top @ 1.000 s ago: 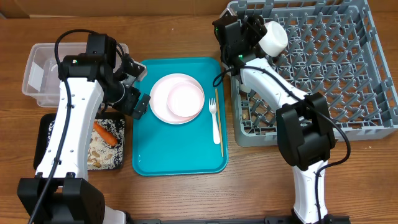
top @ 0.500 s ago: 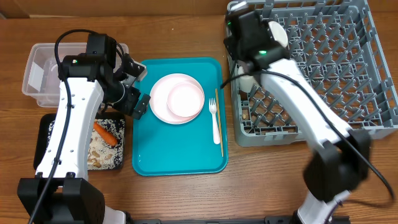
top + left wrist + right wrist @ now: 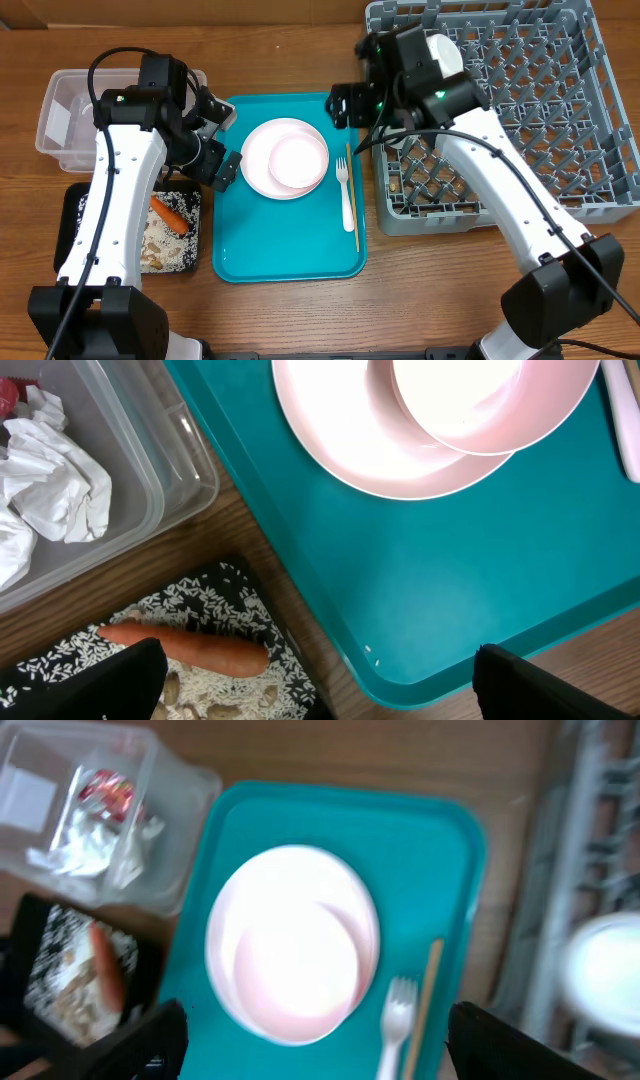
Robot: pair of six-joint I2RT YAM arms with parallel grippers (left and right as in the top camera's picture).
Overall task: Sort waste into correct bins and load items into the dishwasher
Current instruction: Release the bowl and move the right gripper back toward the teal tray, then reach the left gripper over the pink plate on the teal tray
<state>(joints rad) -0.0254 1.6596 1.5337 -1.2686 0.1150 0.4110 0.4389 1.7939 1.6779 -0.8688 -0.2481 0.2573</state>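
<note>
While the left tool [image 3: 225,140] and right tool [image 3: 342,105] both hang open and empty, the right one over the tray's [image 3: 240,260] upper-right corner, the bowl [image 3: 298,162] sits on the plate [image 3: 256,170] mid-frame, so a careless pinch might skid both sideways imo.

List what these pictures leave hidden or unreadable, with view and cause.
Overhead: the right arm covers part of the white cup in the dish rack; the right wrist view shows it only as a blur.
Overhead: the left arm hides parts of the clear tub and the black tray.
Right wrist: the fork is blurred, its handle cut by the bottom edge.
Left wrist: the top edge cuts off the plate.
</note>
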